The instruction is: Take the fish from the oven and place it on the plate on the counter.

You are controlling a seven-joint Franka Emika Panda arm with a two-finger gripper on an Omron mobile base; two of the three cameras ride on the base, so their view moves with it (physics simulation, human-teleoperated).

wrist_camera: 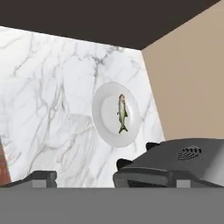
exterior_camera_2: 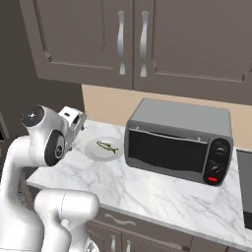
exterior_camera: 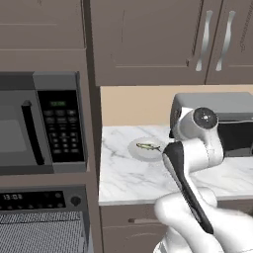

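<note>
White marble counter under grey-brown cabinets, one fish lying flat on one round white plate.

Slender olive-green and yellowish, long axis roughly parallel to the back wall, tail toward the silver toaster oven, head toward the tall cabinet holding one microwave and, below it, the oven. Gripper pulled back from the plate, fingers spread wide, grasping nothing.
</note>
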